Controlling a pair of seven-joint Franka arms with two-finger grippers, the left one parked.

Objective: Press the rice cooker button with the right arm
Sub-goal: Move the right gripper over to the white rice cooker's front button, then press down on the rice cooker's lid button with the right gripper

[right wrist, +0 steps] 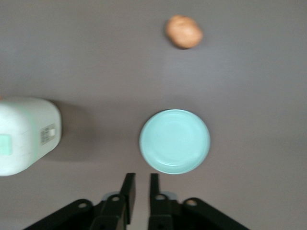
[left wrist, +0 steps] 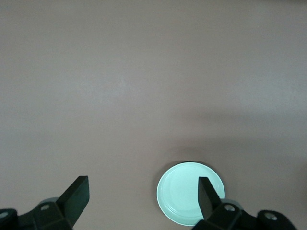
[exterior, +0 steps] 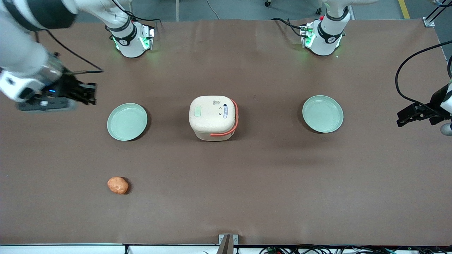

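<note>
A brown desk (exterior: 226, 197) carried the rice cooker (exterior: 213, 118) at its middle, between 2 pale-green plates (exterior: 127, 121) (exterior: 322, 113). The right arm's gripper (exterior: 92, 93) hovered well apart from the cooker, near 1 plate, its jaws narrow and empty. An orange lump (exterior: 118, 185) lay nearer the camera.

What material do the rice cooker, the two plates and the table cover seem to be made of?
Rice cooker: probably matte cream plastic, with no glare; the handle looks like coral plastic.
Plates: pale green, smooth with a faint sheen, so plastic or glazed ceramic.
Table cover: dull brown, like paper or felt.
The end effector hangs beside the nearer plate, fingers almost closed.
</note>
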